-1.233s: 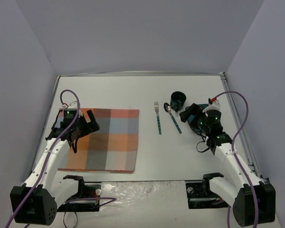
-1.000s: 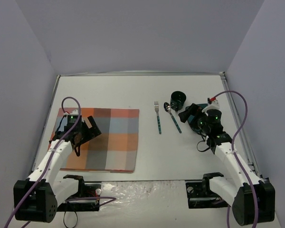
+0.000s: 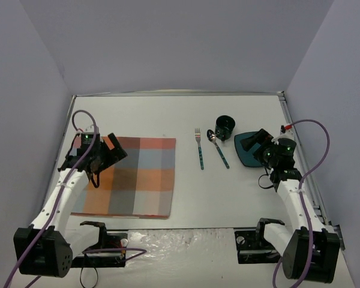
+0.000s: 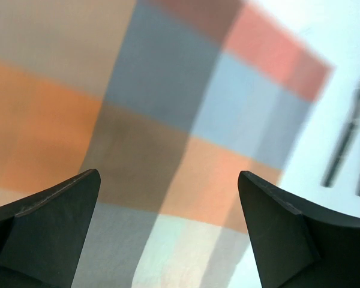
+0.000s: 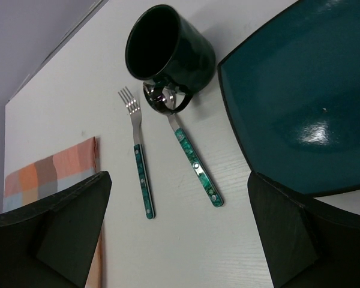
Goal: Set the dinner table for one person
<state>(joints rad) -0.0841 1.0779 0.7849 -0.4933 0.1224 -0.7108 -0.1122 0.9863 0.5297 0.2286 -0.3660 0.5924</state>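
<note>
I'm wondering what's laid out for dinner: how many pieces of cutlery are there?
2. A fork lies on the table between the placemat and the spoon. The spoon's bowl is by the mug. No others show, though one could be hidden.

We see our right jaws standing wide apart with nothing between them, one dark finger [image 5: 54, 234] in each lower corner. On the white bench [image 5: 186, 252] a dark green mug [image 5: 168, 45] sits just beside a corner of the teal plate [image 5: 300, 102]; whether they touch, we cannot tell. The spoon [image 5: 192, 162] has its bowl tucked against the mug's handle. A fork [image 5: 139, 162] with a matching teal handle lies alongside, apart from it. A checked placemat [image 5: 48, 174] shows at the left edge.
</note>
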